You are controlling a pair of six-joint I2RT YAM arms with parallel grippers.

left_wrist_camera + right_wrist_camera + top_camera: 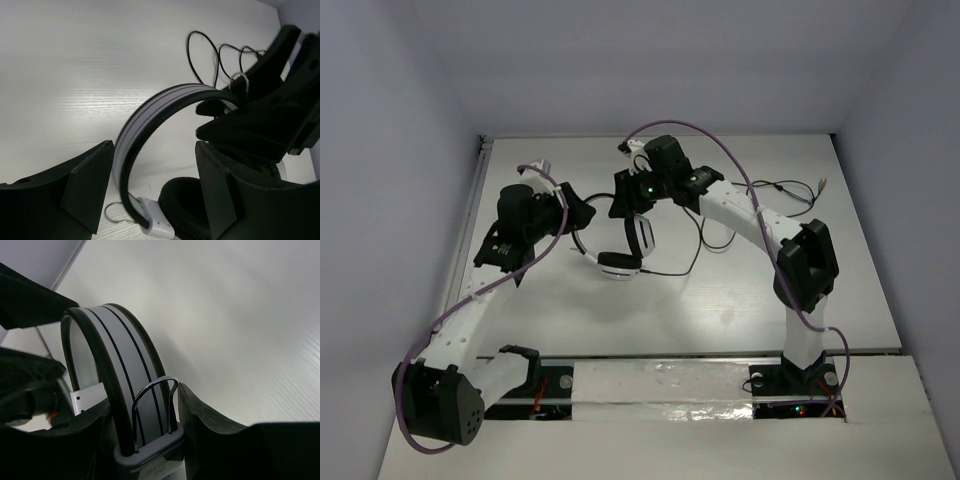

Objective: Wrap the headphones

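While both arms meet mid-table, the scene reads so:
Headphones: white over-ear headphones [620,240] with black-ringed earcups, lifted near the white wooden table's [620,320] centre.
Cable: thin black cable [770,195] trailing toward 2 o'clock.
Right gripper [145,440]: black fingers pinching the headband, where the headphones' own metal wire loop [152,440] sits.
Left gripper [150,185]: fingers spread, straddling the headband at 9 o'clock, not touching it.

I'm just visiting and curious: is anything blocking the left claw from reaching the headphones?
Nothing visible does. The left gripper is open with the headphones headband passing between its fingers. The right gripper is at the headband too, from the other side.
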